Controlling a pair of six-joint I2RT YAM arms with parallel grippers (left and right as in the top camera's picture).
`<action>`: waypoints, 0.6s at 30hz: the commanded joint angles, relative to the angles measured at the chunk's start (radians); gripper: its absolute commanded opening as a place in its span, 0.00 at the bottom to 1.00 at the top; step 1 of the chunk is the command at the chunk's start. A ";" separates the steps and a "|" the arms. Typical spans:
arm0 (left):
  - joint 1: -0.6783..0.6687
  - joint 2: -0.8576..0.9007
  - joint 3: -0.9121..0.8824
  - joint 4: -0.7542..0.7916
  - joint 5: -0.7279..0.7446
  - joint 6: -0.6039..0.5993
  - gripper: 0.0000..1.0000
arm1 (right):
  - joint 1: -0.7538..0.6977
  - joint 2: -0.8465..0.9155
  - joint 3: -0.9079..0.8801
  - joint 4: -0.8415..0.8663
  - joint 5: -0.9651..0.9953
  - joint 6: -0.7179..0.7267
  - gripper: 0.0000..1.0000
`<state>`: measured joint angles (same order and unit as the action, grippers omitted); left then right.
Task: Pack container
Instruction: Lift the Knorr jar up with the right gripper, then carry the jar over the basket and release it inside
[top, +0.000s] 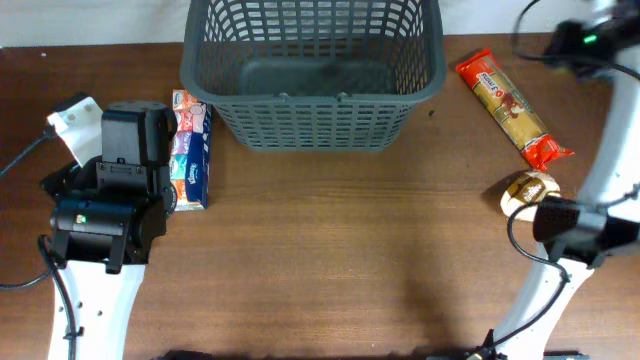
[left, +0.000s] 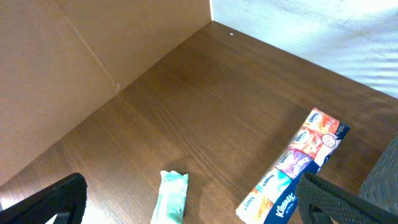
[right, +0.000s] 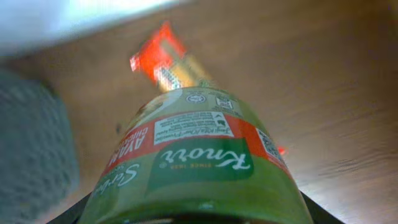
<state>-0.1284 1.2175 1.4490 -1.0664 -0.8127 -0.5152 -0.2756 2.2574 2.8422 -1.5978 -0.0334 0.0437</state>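
Surface (top: 330, 250): brown wood, goods spread out to both sides, so each arm has items w/in its own reach.

Container (top: 312, 125): biggest thing here, at far-centre edge of surface, btwn the two arms. Upright, mouth up, ready for drops from above. Dark grey plastic, rectangular, lattice-slotted walls, thick rim, walls taper in toward floor. Floor looks bare, nothing packed yet afaict.

L arm (top: 105, 215): sits at left, just beside tissue pack. L jaws wide apart, nothing btwn them; prob. staged for a pick.

R arm (top: 575, 225): raised at right edge. R jaws clamped on Knorr tub, which fills the wrist view lying on its side, lid end toward overhead cam. Wide item, so jaws stop partway.

Pasta pack (top: 512, 108): long, red ends, lies diagonal on surface right of container, apart from it.

Tissue pack (top: 190, 150): multicolour Kleenex, flat on surface, near container's left wall.

Knorr tub (right: 193, 162): green/red label, held in the air right of pasta pack. Likely first to go in.

Small green-white packet (left: 171, 196): flat on surface under L wrist.
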 joint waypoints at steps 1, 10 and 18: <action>0.005 0.001 0.010 -0.002 -0.014 0.016 1.00 | 0.005 -0.047 0.192 -0.031 -0.132 0.060 0.04; 0.005 0.001 0.010 -0.002 -0.014 0.016 1.00 | 0.235 -0.109 0.297 0.043 -0.281 0.096 0.04; 0.005 0.001 0.010 -0.002 -0.014 0.016 1.00 | 0.501 -0.103 0.188 0.213 -0.266 0.042 0.04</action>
<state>-0.1284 1.2175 1.4490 -1.0664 -0.8131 -0.5152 0.1570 2.1681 3.0856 -1.4322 -0.2836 0.1043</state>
